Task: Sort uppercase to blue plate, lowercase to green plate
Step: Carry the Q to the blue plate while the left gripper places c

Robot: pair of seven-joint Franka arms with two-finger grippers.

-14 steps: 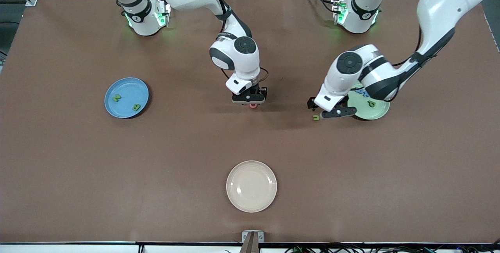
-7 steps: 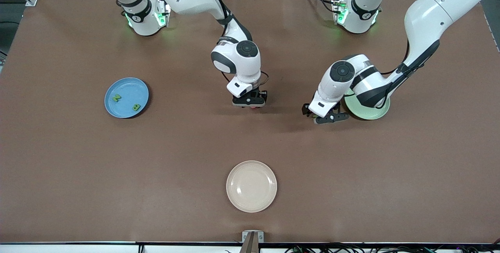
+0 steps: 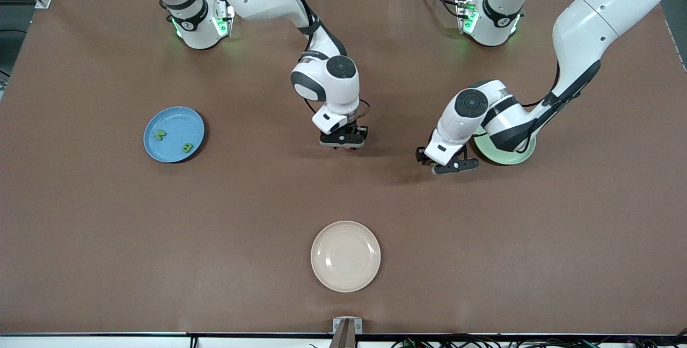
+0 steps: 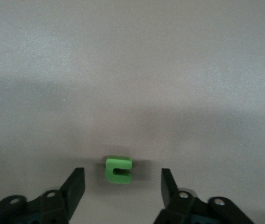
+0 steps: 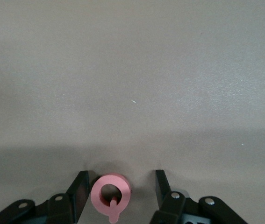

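My right gripper (image 3: pixel 343 144) is low over the middle of the table, open. In the right wrist view (image 5: pixel 120 184) the pink-red Q (image 5: pixel 111 193) lies on the mat between its fingers, close against one finger (image 5: pixel 80 187). My left gripper (image 3: pixel 447 167) is low beside the green plate (image 3: pixel 507 156), open. In the left wrist view (image 4: pixel 122 181) the green u/n (image 4: pixel 118 169) lies on the mat between the fingertips, touching neither. The blue plate (image 3: pixel 173 134) holds the green N (image 3: pixel 160 135) and green B (image 3: pixel 186 147). The left arm hides most of the green plate.
A cream plate (image 3: pixel 345 256) sits near the front edge, midway along the table. Both arms' bases stand along the table's back edge.
The left arm has swung and lowered its gripper down around the green u/n, covering it and the green plate's letters in the front view. The right gripper has settled lower around the Q.
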